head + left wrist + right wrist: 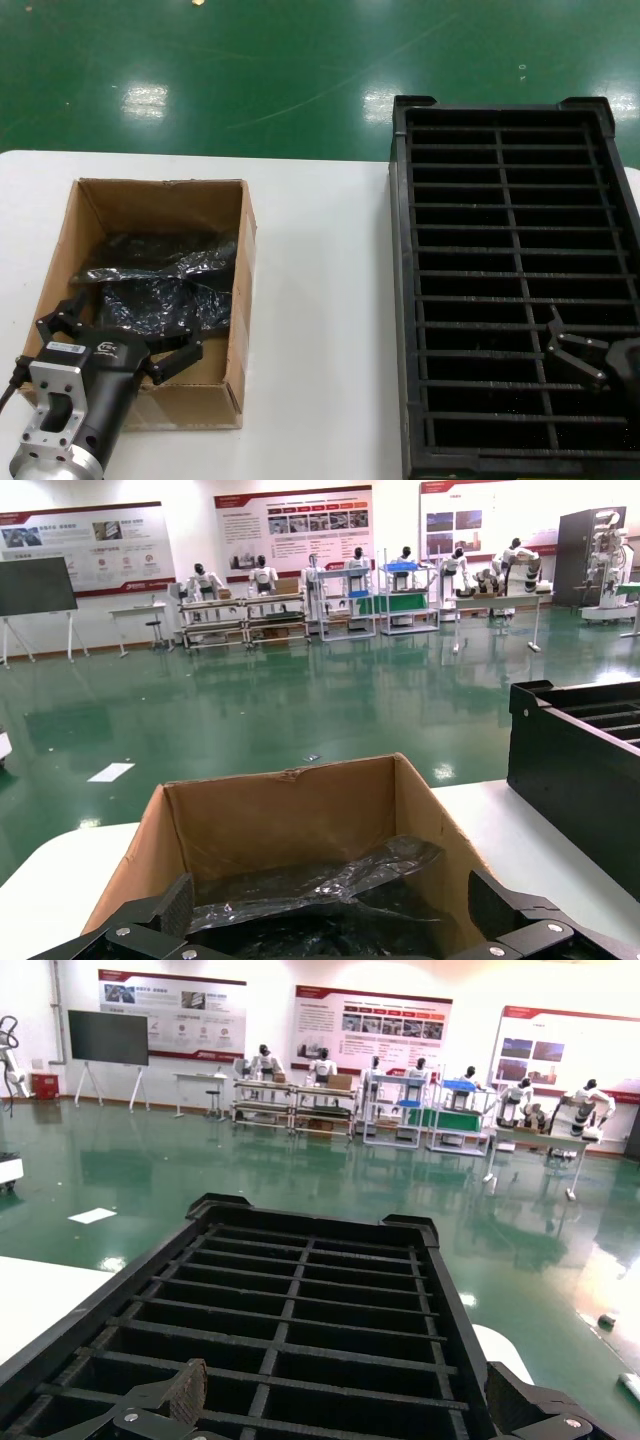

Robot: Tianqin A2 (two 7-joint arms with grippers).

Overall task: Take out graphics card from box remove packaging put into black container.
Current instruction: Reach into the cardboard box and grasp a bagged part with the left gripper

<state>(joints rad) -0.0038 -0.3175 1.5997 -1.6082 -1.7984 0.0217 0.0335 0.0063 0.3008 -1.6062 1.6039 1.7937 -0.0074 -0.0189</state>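
head: left gripper [118, 338] jaws wide over box [70, 232] near end, above bagged bundles [160, 275]; right gripper [590, 352] over black container [400, 300] | left wrist: fingers [175, 905] spread, graphics card not distinguishable | right wrist: fingers [185, 1390] wide above dividers

Head view: high, looking forward and steeply down; white table [320, 300] fills the near field, green floor [250, 70] beyond its far edge. Box [160, 300] left, black container [515, 290] right.

Left wrist view: low, close over the box's [290, 830] near end, facing far across the hall; container corner [575, 770] at right.

Right wrist view: low, close above the container's [300, 1330] slots, facing the same way.

Shared: head and left wrist both see the box; all three see the container.
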